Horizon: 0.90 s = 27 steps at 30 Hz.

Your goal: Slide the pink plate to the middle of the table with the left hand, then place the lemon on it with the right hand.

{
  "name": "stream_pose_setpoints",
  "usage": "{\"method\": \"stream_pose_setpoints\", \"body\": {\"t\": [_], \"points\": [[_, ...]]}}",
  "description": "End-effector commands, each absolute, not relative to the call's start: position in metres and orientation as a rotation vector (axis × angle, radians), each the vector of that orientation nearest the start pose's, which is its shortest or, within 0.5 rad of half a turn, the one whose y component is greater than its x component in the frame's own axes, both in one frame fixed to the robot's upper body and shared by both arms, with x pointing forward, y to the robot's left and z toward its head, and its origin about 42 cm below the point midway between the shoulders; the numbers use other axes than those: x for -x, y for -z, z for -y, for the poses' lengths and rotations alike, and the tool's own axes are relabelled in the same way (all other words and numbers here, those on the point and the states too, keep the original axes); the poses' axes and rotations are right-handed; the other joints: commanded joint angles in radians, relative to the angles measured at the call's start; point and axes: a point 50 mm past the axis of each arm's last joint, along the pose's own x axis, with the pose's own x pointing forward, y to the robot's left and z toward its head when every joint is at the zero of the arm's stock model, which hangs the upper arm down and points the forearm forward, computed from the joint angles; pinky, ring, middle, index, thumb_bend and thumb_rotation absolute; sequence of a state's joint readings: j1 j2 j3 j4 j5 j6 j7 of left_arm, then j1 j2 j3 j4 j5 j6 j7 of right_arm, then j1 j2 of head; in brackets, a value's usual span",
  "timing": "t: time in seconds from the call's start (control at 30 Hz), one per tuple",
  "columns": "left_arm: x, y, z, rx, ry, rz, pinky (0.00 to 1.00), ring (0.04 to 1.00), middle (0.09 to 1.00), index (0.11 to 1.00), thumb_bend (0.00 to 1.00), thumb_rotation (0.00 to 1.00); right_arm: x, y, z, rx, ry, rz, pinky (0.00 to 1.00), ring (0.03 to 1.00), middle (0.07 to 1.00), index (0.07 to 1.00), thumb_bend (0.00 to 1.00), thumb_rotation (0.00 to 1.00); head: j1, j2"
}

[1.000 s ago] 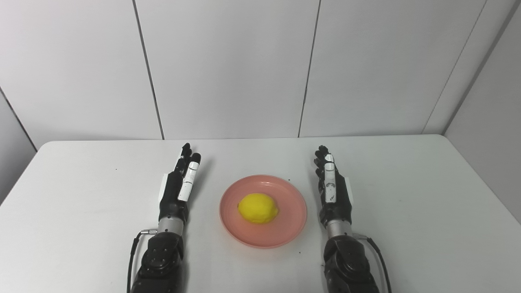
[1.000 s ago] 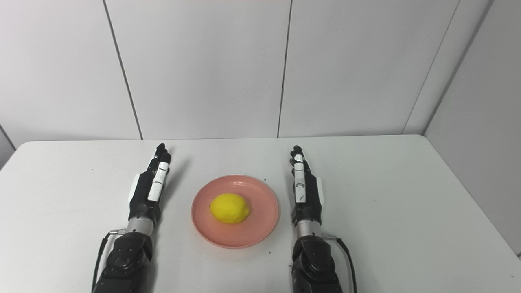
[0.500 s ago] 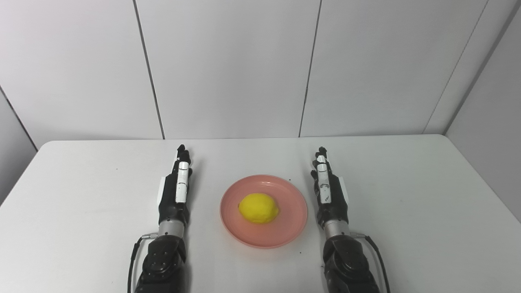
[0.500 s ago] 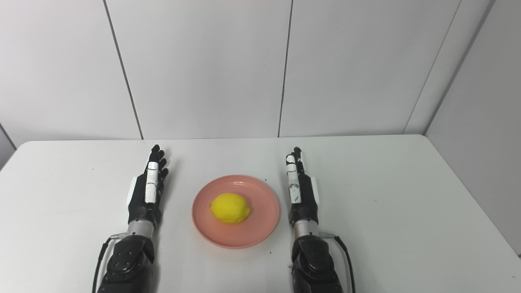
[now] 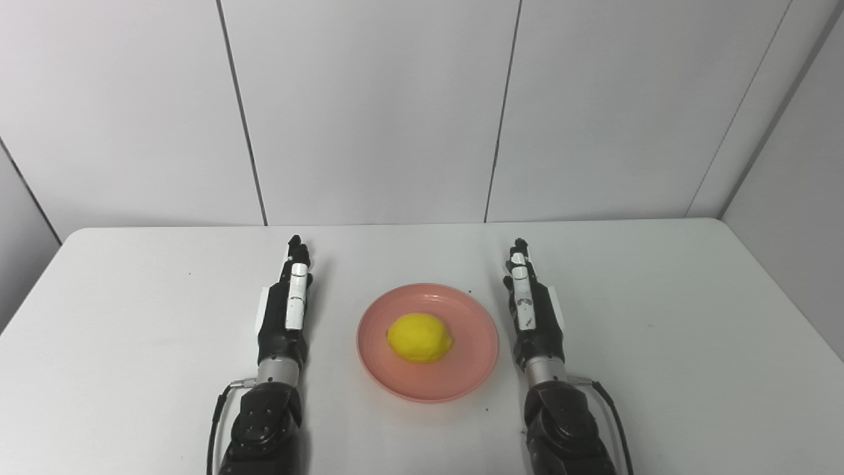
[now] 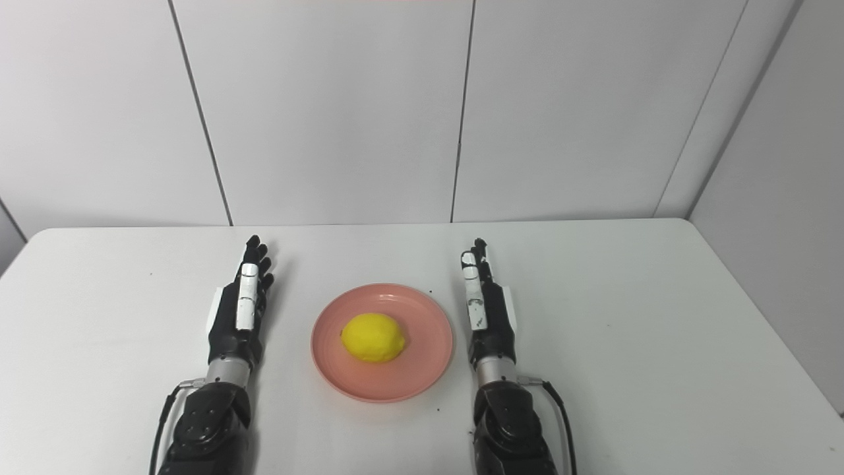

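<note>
A pink plate (image 5: 461, 369) lies at the middle of the white table, and a yellow lemon (image 5: 419, 337) rests on its centre. My left hand (image 5: 285, 310) is left of the plate, fingers stretched straight toward the wall, open and holding nothing. My right hand (image 5: 531, 310) is just right of the plate's rim in the same pose, edge-on, open and holding nothing. Neither hand touches the plate or the lemon.
The white table (image 5: 692, 343) runs to a grey panelled wall at the back. Its right edge slants beside a side wall. A few dark specks lie on the tabletop near the plate.
Both hands straightened from a slight tilt to point directly toward the wall, the left hand shifting a little leftward. Plate and lemon have not moved.
</note>
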<state>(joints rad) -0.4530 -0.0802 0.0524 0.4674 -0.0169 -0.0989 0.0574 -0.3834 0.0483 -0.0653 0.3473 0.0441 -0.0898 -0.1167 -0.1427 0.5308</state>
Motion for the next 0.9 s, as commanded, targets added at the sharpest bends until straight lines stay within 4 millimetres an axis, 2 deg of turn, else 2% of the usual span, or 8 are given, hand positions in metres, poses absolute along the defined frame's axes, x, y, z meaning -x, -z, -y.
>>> {"method": "stream_pose_setpoints", "body": {"t": [0.0,0.57,0.87], "points": [[-0.4161,-0.1208,-0.1486,0.095,0.039,0.013,1.0,1.0,1.0,0.986,0.72,0.98,-0.4073,-0.138,0.1797,-0.093,0.067,0.109,1.0,1.0,1.0,1.0,0.84,1.0,0.002,-0.001],[-0.4166,-0.1231,-0.1488,0.09,0.048,0.009,1.0,1.0,1.0,0.987,0.7,0.99,-0.4072,-0.1394,0.1798,-0.123,0.063,0.117,1.0,1.0,1.0,0.998,0.8,1.0,0.002,0.0],[-0.4164,-0.1201,-0.1487,0.082,0.049,0.0,1.0,1.0,0.989,0.964,0.73,0.97,-0.4064,-0.1373,0.1793,-0.114,0.067,0.124,1.0,1.0,0.995,0.991,0.79,1.0,-0.001,-0.001]]}}
